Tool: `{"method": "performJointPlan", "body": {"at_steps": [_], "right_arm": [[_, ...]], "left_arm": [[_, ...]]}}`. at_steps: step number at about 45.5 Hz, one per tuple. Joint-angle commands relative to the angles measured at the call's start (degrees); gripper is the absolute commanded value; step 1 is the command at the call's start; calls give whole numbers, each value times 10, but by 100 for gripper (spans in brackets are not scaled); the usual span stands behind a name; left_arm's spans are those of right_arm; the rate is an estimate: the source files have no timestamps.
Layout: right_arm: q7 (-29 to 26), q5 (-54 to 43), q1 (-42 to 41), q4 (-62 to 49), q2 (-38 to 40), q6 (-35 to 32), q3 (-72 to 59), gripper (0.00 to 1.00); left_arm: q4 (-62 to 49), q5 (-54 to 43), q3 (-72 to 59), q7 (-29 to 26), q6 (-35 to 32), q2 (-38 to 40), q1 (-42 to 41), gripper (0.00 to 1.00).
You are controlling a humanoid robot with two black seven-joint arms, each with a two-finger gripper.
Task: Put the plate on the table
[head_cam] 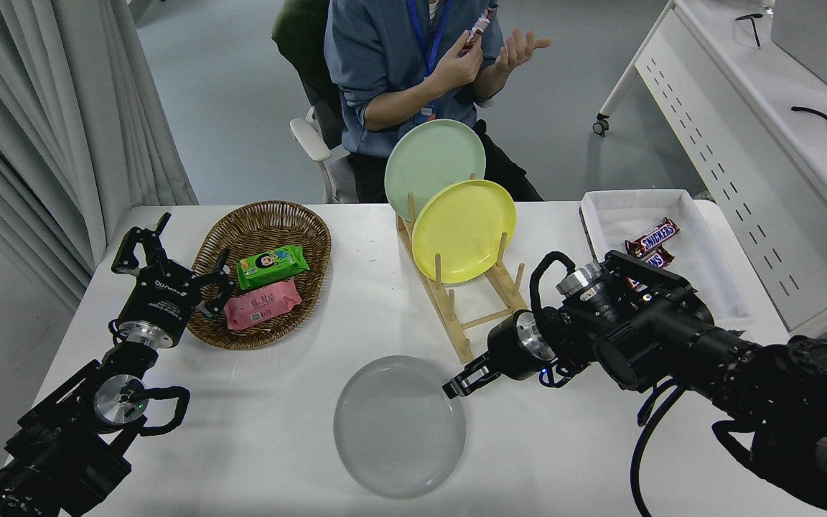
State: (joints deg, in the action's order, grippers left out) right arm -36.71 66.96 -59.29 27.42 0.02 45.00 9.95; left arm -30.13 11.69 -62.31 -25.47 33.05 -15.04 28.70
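The light-grey plate point(399, 425) is held just over the white table point(255, 445), near its front middle. My right gripper point(459, 382) reaches in from the right and sits at the plate's upper right rim, gripping its edge. My left gripper point(182, 250) is parked at the lower left, open and empty, next to the wicker basket.
A wooden rack point(465, 309) behind the grey plate holds a yellow plate point(464, 230) and a pale green plate point(433, 164) upright. A wicker basket point(241, 222) with two snack packs stands at the left. A white tray point(708, 273) with candy bars is at the right. A person sits at the far side.
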Motion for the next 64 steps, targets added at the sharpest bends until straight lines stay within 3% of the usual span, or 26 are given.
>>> {"method": "performJointPlan", "body": {"at_steps": [1,14,16,20,24,25,30,34,39,52,59,64], "right_arm": [[1,-9,3,-11,0,0,10,0],[1,-14,3,-16,0,0,18,0],[0,-15,4,-16,0,0,19,16],[1,-16,8,-16,0,0,22,23],[0,-18,9,-16,0,0,22,62],[0,-18,9,-16,0,0,22,67],[0,-17,9,-15,0,0,22,71],[-1,-17,11,-8,0,0,32,100],[0,-21,14,18,0,0,27,100],[-1,-127,8,219,0,-2,-28,100],[-1,-182,5,251,0,-101,-34,100],[1,-284,4,251,0,-207,-27,100]], "left_arm": [[0,0,0,1,0,0,0,100],[0,0,0,0,1,-1,0,100],[0,0,0,1,0,-1,0,100],[1,0,0,1,0,-1,0,100],[1,-1,0,1,1,0,0,100],[1,0,0,0,0,0,0,100],[0,0,0,0,1,-1,0,100],[0,0,0,0,1,0,0,100],[0,0,0,0,0,0,0,100],[1,0,0,1,0,-1,0,100],[0,0,0,0,0,0,0,100],[0,-1,0,0,0,-1,0,100]]}}
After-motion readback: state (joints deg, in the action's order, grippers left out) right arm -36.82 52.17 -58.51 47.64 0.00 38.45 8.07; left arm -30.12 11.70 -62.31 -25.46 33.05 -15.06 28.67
